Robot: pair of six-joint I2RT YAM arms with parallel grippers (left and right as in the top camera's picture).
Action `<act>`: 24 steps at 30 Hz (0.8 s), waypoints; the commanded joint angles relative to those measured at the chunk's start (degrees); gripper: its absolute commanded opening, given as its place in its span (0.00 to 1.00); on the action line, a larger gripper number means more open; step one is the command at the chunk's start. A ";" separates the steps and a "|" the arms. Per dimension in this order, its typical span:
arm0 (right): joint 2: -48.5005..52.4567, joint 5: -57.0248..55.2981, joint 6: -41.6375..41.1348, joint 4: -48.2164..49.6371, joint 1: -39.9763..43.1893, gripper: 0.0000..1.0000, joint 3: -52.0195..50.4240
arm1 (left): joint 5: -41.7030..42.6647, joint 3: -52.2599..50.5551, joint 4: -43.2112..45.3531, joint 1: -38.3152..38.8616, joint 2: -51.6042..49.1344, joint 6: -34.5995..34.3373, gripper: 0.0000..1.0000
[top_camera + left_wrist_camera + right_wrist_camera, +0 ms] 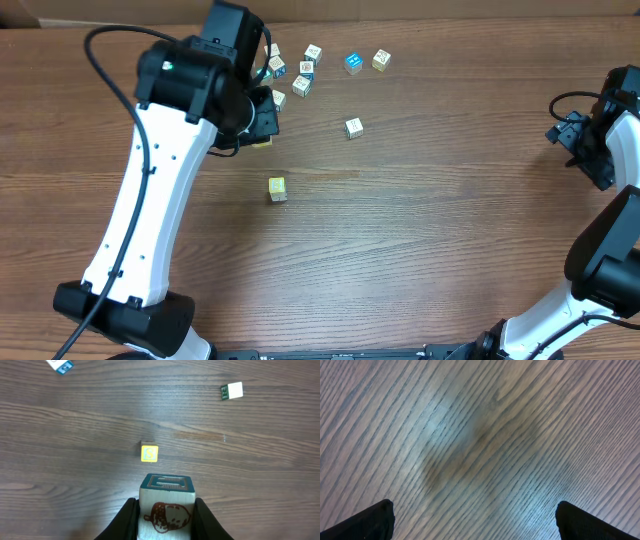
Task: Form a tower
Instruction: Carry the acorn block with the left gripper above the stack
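Clamping the acorn cube (165, 489) between its two fingers, the left tool (166, 504) is shut on the cube's side faces. This cube is pale wood with a brown acorn printed on the near face and a teal-framed panel on top, and it hangs clear of the counter (450, 220).

Just ahead of it in the left wrist view, slightly left of its centreline, the yellow cube (149, 453) stands alone on bare wood. No tower is up yet, so this cube looks like the base to build on. It appears to be one block high, though its height is hard to judge from above. It shows a yellow top with a pale print, and its edges run nearly square to those of the held cube. A cube has no long axis, so the coming move seems to turn only on bringing the held one forward and centring it above.

Farther off, a white cube (231, 391) with a green face lies well apart to the right. Beyond that, a cluster of loose cubes (300, 75) sits at the back of the counter.

The right tool (477, 522) is much farther from the yellow cube, at the far right edge. Its fingers are spread wide over empty wood, holding nothing.
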State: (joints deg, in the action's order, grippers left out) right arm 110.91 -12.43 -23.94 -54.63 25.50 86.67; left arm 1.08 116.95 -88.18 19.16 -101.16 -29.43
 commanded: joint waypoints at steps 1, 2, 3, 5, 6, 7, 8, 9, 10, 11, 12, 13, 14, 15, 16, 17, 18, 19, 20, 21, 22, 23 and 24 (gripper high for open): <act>-1.51 -0.35 0.20 0.28 0.24 1.00 1.07 | 0.28 -5.11 1.60 0.39 -0.79 -1.25 0.04; -1.51 -0.35 0.22 0.28 0.24 1.00 1.07 | 0.44 -6.67 2.12 0.37 -0.79 -1.31 0.04; -1.51 -0.35 0.22 0.28 0.24 1.00 1.07 | 0.44 -8.13 2.75 0.37 -0.79 -1.51 0.04; -1.51 -0.35 0.20 0.28 0.24 1.00 1.07 | 0.42 -11.34 4.76 0.55 -0.79 -1.51 0.04; -1.51 -0.35 0.22 0.28 0.24 1.00 1.07 | 0.28 -13.60 6.58 0.76 -0.79 -1.49 0.04; -1.51 -0.35 0.22 0.28 0.24 1.00 1.07 | 0.26 -15.08 7.89 0.92 -0.79 -1.49 0.04; -1.51 -0.35 0.22 0.28 0.24 1.00 1.07 | 0.20 -16.68 9.35 1.16 -0.79 -1.46 0.04; -1.51 -0.35 0.20 0.28 0.24 1.00 1.07 | -0.04 -18.14 10.73 1.27 -0.79 -1.49 0.04; -1.51 -0.35 0.20 0.31 0.24 1.00 1.07 | -0.24 -19.41 11.98 1.46 -0.79 -1.46 0.04; -1.51 -0.35 0.22 0.28 0.24 1.00 1.07 | -0.55 -20.92 13.53 1.68 -0.79 -1.46 0.04; -1.51 -0.35 0.20 0.28 0.24 1.00 1.07 | -0.94 -22.43 15.08 1.90 -0.79 -1.49 0.04; -1.51 -0.35 0.22 0.28 0.24 1.00 1.07 | -1.40 -23.82 16.59 2.10 -0.79 -1.49 0.04; -1.51 -0.35 0.22 0.28 0.24 1.00 1.07 | -1.75 -25.03 17.99 2.23 -0.79 -1.49 0.04; -1.51 -0.35 0.22 0.28 0.24 1.00 1.07 | -1.75 -26.60 19.78 2.27 -0.79 -1.49 0.04; -1.51 -0.35 0.22 0.31 0.24 1.00 1.07 | -1.66 -27.80 21.14 2.29 -0.79 -1.53 0.04; -1.51 -0.35 0.22 0.28 0.24 1.00 1.07 | -1.66 -28.94 22.40 2.32 -0.79 -1.97 0.04; -1.51 -0.35 0.22 0.28 0.24 1.00 1.07 | -1.68 -30.08 23.54 2.29 -0.79 -2.60 0.04; -1.51 -0.35 0.22 0.28 0.24 1.00 1.07 | -1.66 -30.95 24.37 2.29 -0.79 -3.19 0.04; -1.51 -0.35 0.22 0.31 0.24 1.00 1.07 | -1.68 -31.45 24.87 2.29 -0.79 -3.76 0.04; -1.51 -0.35 0.22 0.28 0.24 1.00 1.07 | -1.66 -31.91 25.38 2.32 -0.79 -4.31 0.04; -1.51 -0.35 0.22 0.28 0.24 1.00 1.07 | -1.55 -32.11 25.70 2.40 -0.79 -4.48 0.04; -1.51 -0.35 0.22 0.28 0.24 1.00 1.07 | -1.57 -32.11 25.88 2.64 -0.79 -4.44 0.04; -1.51 -0.35 0.22 0.28 0.24 1.00 1.07 | -1.73 -32.09 26.16 2.89 -0.76 -4.42 0.04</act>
State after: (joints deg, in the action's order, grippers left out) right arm 110.91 -12.43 -23.94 -54.63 25.50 86.67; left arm 0.36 85.30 -62.74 21.06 -101.54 -31.86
